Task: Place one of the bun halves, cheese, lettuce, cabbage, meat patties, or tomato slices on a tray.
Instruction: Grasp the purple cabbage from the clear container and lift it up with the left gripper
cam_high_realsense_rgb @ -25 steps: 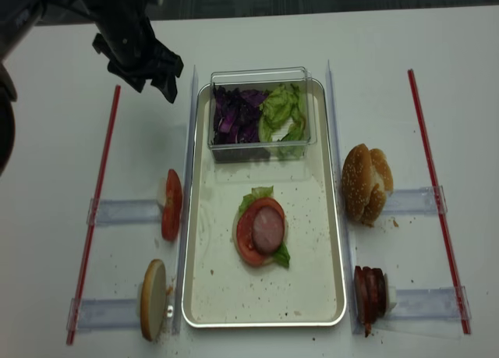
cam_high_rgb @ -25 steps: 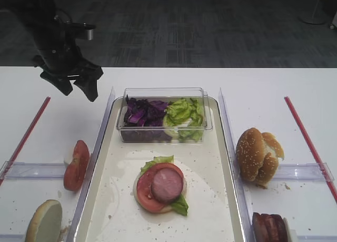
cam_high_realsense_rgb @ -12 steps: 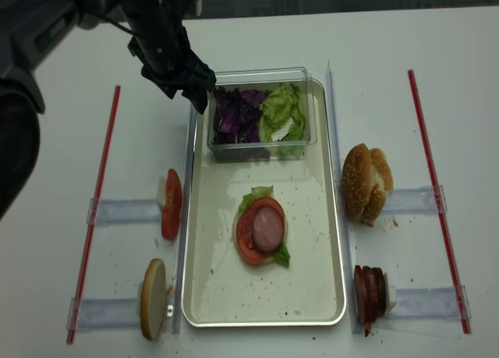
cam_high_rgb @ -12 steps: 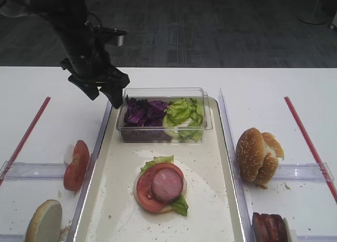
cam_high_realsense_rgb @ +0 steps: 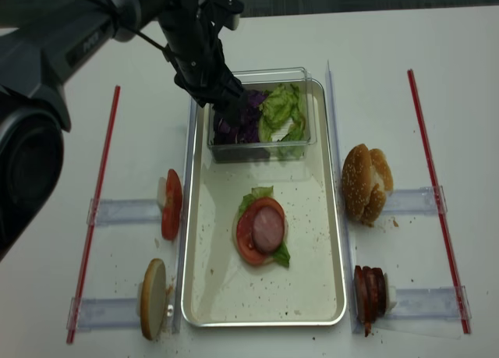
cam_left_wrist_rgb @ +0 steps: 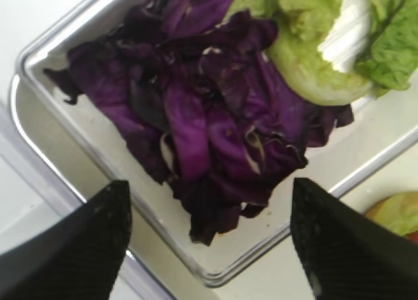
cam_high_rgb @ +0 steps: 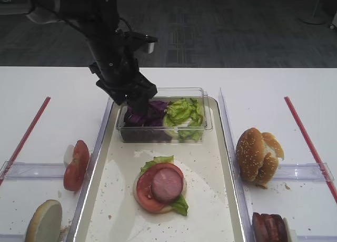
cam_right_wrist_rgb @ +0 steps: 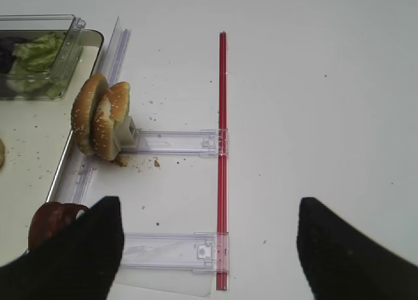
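Your left pincer (cam_left_wrist_rgb: 209,248) open, jaws spread above cabbage (cam_left_wrist_rgb: 209,136) in clear tub (cam_high_rgb: 164,127) at tray (cam_high_rgb: 221,221) far end; purple clump directly below, between fingers, not gripped.

Laboratory or office test setting. Evidence: grey carpet tiles (cam_high_rgb: 210,31) behind a white table (cam_high_rgb: 263,84) marked with red strips (cam_high_realsense_rgb: 425,179) and clear plastic holders (cam_right_wrist_rgb: 176,142).

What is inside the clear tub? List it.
In the clear tub: purple cabbage on the left, green lettuce on the right. The left gripper covers part of the cabbage; the tub floor beneath the leaves is hidden.
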Available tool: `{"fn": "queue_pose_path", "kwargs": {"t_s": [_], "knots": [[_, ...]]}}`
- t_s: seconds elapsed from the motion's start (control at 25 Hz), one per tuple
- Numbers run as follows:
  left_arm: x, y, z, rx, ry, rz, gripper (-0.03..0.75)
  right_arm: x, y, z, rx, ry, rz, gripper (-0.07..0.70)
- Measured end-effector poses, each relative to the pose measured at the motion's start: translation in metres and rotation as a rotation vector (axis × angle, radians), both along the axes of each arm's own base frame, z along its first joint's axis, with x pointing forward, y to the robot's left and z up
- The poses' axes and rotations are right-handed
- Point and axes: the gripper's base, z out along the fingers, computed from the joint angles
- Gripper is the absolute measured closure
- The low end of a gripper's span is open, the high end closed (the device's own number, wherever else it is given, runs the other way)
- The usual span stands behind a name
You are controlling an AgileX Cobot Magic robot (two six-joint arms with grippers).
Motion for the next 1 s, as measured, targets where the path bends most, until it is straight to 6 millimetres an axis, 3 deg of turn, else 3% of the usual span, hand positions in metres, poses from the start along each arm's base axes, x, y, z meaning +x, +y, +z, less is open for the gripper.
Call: {"fn": "queue_pose_path", "kwargs": {"t_s": [0.36, 1.0], "knots": [[-0.01, -0.03, 0.001, -0.025, -0.039, -0.063, 0.244, 0.0, 0.0, 0.0, 0.0, 0.0, 0.0, 0.061], [-0.005, -0.035, 0.002, -0.055, -0.109, -0.057, 0.244, 0.0, 0.0, 0.0, 0.0, 0.0, 0.0, 0.061]]}}
